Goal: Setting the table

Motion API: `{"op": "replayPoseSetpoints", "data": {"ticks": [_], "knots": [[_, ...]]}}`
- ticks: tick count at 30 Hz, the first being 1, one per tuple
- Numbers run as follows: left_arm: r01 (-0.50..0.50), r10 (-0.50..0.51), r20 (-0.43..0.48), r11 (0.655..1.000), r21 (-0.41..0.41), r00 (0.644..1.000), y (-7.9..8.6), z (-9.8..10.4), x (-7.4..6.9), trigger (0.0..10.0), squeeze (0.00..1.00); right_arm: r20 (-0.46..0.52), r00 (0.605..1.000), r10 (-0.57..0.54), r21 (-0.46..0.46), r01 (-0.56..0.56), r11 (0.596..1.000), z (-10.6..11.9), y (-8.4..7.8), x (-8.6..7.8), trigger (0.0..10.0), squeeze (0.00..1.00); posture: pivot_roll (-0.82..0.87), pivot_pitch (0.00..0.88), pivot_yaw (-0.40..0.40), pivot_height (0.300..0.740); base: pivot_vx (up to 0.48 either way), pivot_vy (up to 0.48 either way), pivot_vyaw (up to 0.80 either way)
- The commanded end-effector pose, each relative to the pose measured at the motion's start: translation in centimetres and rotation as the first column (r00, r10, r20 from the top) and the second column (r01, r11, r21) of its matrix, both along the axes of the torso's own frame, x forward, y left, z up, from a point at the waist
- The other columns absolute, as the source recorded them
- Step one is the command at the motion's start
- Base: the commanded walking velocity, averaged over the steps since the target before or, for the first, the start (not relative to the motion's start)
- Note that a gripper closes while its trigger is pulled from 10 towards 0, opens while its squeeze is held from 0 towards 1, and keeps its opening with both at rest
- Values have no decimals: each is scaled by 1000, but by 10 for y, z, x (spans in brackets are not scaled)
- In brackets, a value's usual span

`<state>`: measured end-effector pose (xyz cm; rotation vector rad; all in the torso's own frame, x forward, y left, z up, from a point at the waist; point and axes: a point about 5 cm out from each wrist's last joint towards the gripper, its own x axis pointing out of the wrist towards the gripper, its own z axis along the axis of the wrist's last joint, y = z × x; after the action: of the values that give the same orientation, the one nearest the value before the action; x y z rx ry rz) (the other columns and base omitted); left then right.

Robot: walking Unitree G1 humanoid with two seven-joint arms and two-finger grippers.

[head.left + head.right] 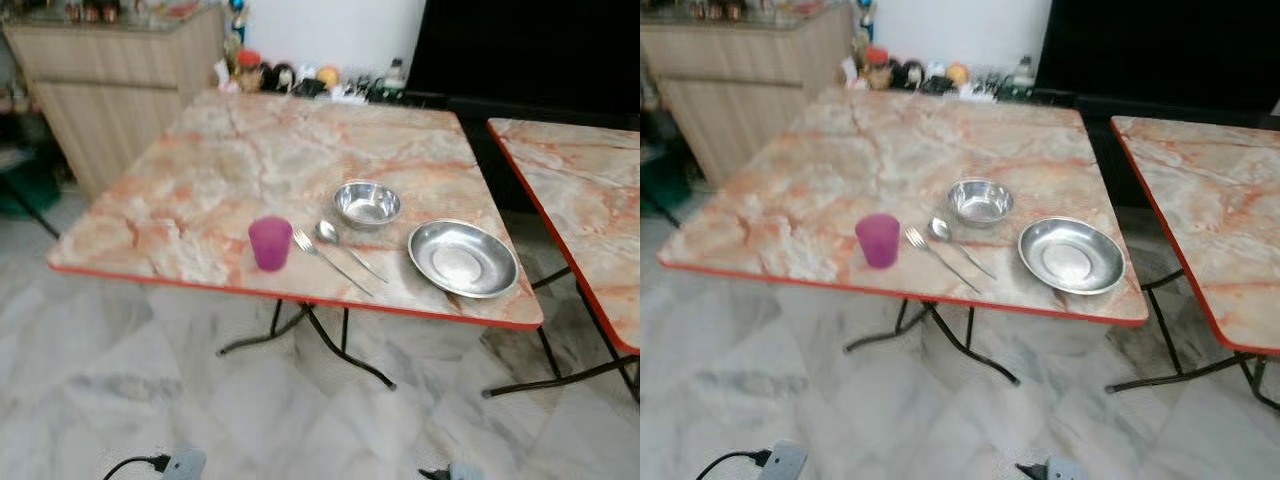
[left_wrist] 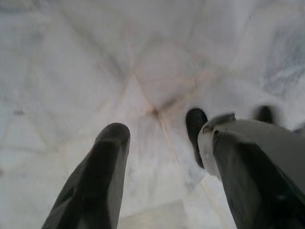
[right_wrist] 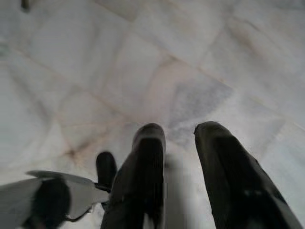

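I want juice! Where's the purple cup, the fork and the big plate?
purple cup [image 1: 270,243]: left eye view, on its side wall.
fork [image 1: 330,260]: left eye view, mid-handle.
big plate [image 1: 499,283]: left eye view, on its right rim.

Wooden cabinet [image 1: 120,85]; second marble table [image 1: 590,210] alongside.

tbl [image 1: 200,200] far/left half free | cup [image 1: 270,243], fork [image 1: 330,262], bowl [image 1: 367,204], plate [image 1: 462,258] crowd near edge

head eyes: high, forward-down, sharing table [image 1: 200,200] | wrists: down along grippers, both facing floor [image 2: 95,57]
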<state>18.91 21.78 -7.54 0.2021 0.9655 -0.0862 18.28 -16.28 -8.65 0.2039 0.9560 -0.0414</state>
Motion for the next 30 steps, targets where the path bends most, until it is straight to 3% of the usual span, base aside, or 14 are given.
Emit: {"op": "replayPoseSetpoints", "data": {"ticks": [1,18,21,24,26,29,30], "knots": [[7,-7,3,1000,-5,1000,-2,1,2,10000,0,-7,1000,-23,-9,23,1000,-1,-7,-3,10000,0,117,94,-26,740,0,0,0],[-12,12,0,1000,-12,1000,-2,-1,-2,10000,0,31,998,-63,-1,63,998,2,-11,2,10000,0,115,96,-38,740,0,0,0],[-18,18,2,1000,-10,1000,-2,-2,-3,10000,0,88,993,-76,-1,76,997,8,-13,12,10000,0,111,98,-41,740,0,0,0],[-25,25,0,1000,-10,1000,-2,-2,-4,10000,0,211,976,-57,-9,60,998,24,-15,35,10000,0,104,98,-45,740,0,0,0],[-26,26,-1,1000,-10,1000,-2,-3,-5,10000,0,248,968,-42,-16,47,999,29,-15,42,10000,0,98,98,-50,740,0,0,0],[-29,29,-3,1000,-11,1000,-3,-4,-6,10000,0,341,940,-11,-21,19,1000,41,-14,58,10000,0,92,100,-57,740,0,0,0],[-29,29,-4,999,-13,1000,-4,-4,-6,10000,0,406,914,6,-26,5,1000,50,-12,66,10000,0,88,101,-65,740,0,0,0]]}}
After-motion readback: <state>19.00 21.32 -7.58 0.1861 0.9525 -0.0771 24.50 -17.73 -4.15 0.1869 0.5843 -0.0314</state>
